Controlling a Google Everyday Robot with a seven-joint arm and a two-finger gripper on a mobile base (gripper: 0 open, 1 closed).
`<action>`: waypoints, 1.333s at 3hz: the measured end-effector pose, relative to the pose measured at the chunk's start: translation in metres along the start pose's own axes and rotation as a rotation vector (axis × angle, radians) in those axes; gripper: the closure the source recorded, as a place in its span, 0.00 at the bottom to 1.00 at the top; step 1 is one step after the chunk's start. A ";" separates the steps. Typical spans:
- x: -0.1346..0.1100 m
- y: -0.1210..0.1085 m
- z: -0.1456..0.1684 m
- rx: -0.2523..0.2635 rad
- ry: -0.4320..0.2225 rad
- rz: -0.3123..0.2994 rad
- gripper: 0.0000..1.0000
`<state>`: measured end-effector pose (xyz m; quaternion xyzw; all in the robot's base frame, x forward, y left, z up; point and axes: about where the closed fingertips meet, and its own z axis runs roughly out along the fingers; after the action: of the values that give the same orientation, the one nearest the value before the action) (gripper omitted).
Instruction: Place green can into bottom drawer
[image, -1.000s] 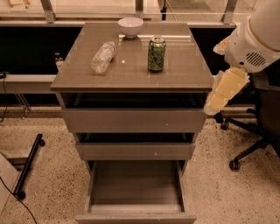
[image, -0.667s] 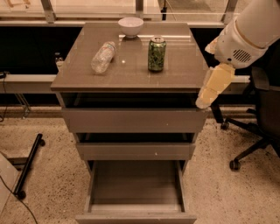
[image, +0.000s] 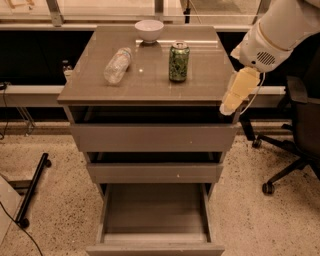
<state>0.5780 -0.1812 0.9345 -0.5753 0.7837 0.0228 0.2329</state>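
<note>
Green can (image: 178, 61) on cabinet (image: 150, 87), gripper (image: 235, 97) rightward

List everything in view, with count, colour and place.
Mottled green drink can: one, green with a silver top, upright on the cabinet top, right of centre.
Clear plastic bottle: one, clear, lying on its side left of the can.
Small white bowl: one, white, at the top's back edge.
Grey-brown three-drawer cabinet: one, grey-brown, centre.
Deep bottom drawer: one, grey-brown, pulled open.
Shallower upper drawers: two, grey-brown, above it.
Black office chair: one, black, right of the cabinet.
Robot arm: one, white, upper right.
End effector: one, pale yellow, by the top's right front corner, apart from the can.
</note>
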 end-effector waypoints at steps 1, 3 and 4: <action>-0.011 -0.001 0.012 0.006 -0.039 0.016 0.00; -0.063 -0.026 0.057 -0.008 -0.206 0.043 0.00; -0.086 -0.042 0.075 -0.021 -0.284 0.059 0.00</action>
<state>0.6618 -0.0958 0.9107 -0.5455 0.7590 0.1189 0.3349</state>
